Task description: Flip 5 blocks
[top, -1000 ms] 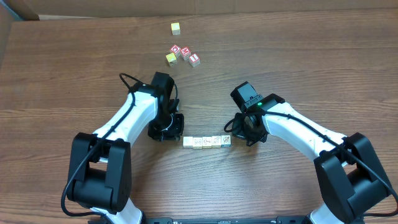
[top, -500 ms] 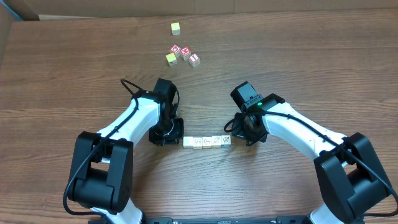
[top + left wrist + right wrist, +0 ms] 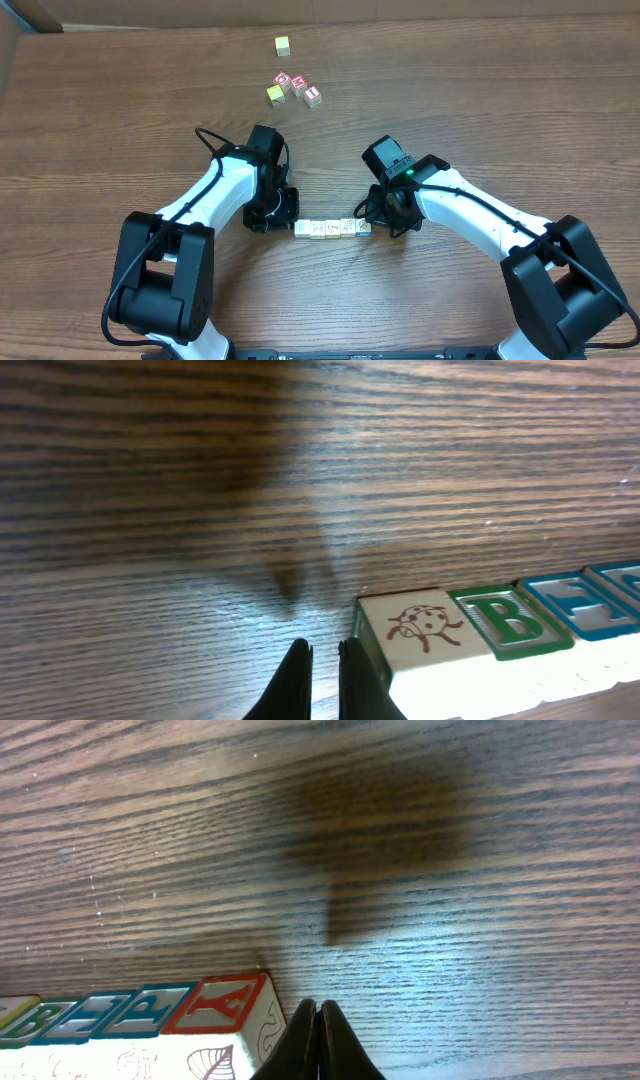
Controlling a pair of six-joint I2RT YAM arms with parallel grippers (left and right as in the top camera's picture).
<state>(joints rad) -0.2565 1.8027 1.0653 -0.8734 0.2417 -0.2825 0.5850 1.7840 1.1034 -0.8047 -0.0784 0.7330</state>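
The blocks (image 3: 332, 228) are pale cubes lying in one tight row between my two arms. My left gripper (image 3: 288, 218) is shut and empty at the row's left end. In the left wrist view its fingertips (image 3: 322, 660) stand beside the end block with a ladybug drawing (image 3: 425, 630), then a green B face (image 3: 505, 622). My right gripper (image 3: 370, 215) is shut and empty at the row's right end. In the right wrist view its tips (image 3: 318, 1020) rest against the end block with a red Y face (image 3: 222, 1005).
At the back of the table sit three red-faced letter cubes (image 3: 297, 87) with a yellow cube (image 3: 274, 94) beside them, and another yellow cube (image 3: 283, 45) farther back. A cardboard edge (image 3: 30, 15) runs along the far side.
Both grippers have closed in on the row: the left one shifted right toward its left end, the right one shifted left toward its right end. The blocks have stayed in line.
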